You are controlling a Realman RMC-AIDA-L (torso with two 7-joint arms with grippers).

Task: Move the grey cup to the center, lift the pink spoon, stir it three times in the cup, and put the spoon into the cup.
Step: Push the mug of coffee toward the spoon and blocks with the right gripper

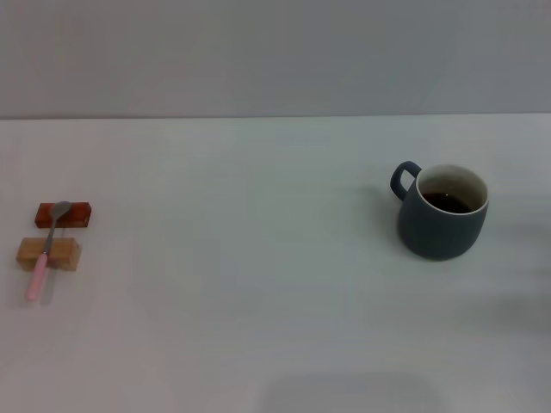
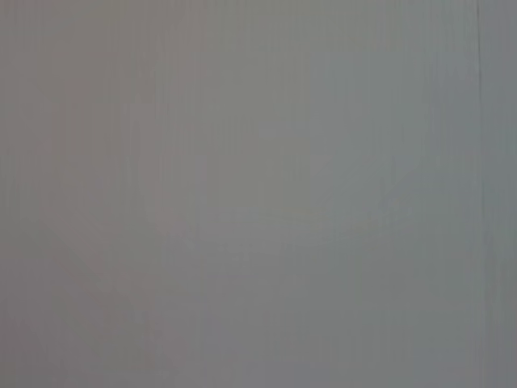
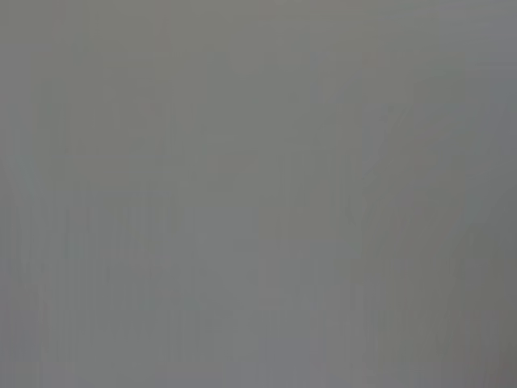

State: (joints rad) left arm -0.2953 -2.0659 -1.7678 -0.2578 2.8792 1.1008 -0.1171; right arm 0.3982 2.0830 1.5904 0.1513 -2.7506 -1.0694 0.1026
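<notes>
The grey cup (image 1: 442, 212) stands upright at the right of the white table, its loop handle toward the far left and dark liquid inside its pale interior. The pink spoon (image 1: 45, 255) lies at the far left, its grey bowl resting on a red-brown block (image 1: 65, 214) and its pink handle across a tan wooden block (image 1: 48, 254). The center (image 1: 258, 249) of the tabletop is bare. Neither gripper shows in the head view. Both wrist views show only a plain grey surface.
The table's far edge meets a grey wall (image 1: 275, 56). A faint shadow lies on the table at the front (image 1: 344, 396) and at the right edge (image 1: 516, 318).
</notes>
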